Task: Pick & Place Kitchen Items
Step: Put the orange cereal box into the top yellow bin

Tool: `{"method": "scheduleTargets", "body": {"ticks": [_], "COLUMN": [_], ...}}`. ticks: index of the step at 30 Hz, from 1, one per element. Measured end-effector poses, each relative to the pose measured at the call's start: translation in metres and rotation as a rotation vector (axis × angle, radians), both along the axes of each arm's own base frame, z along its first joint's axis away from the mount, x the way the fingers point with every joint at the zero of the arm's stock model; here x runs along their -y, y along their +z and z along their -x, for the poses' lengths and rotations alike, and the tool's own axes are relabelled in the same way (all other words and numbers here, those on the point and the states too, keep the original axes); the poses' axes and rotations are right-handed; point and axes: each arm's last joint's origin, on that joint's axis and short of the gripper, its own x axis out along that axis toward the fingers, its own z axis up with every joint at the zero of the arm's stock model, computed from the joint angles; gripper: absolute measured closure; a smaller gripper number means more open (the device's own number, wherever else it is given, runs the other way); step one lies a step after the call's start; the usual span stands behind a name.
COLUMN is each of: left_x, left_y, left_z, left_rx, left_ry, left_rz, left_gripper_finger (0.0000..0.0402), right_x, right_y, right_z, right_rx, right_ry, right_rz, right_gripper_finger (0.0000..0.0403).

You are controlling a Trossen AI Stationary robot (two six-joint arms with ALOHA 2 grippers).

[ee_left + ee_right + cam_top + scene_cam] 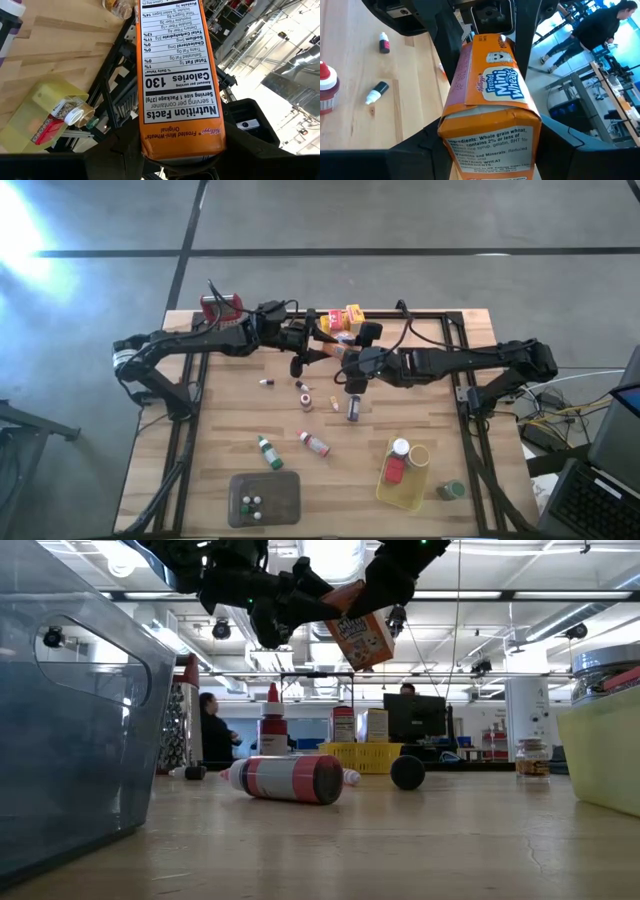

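Two grippers, left (pixel 318 340) and right (pixel 345 358), both clamp one orange cereal box (pixel 362 637) in the air above the table's (pixel 420 420) far middle, apparently mid-handover, so next one must likely let go before the other carries it off.

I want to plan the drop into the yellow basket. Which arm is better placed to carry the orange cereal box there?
Probably the right. Both grippers, left and right, are shut on the orange cereal box, lifted over the table. The yellow basket sits on the right arm's side, nearer its gripper.
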Motion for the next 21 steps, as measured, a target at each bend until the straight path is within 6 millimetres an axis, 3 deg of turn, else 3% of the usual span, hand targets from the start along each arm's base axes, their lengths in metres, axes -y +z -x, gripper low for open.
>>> {"method": "scheduleTargets", "body": {"ticks": [21], "left_x": [-0.0011], "left_y": [-0.0001], "left_z": [-0.0001], "left_rx": [-0.003], "left_ry": [0.042], "left_rz": [-0.005], "left_gripper_finger": [0.0209], "right_x": [0.0001], "right_y": [0.0005], "right_z": [0.0002], "right_rx": [0.004], "right_ry": [-0.003], "right_rz": [0.001], "right_gripper_finger": [0.0209]}}
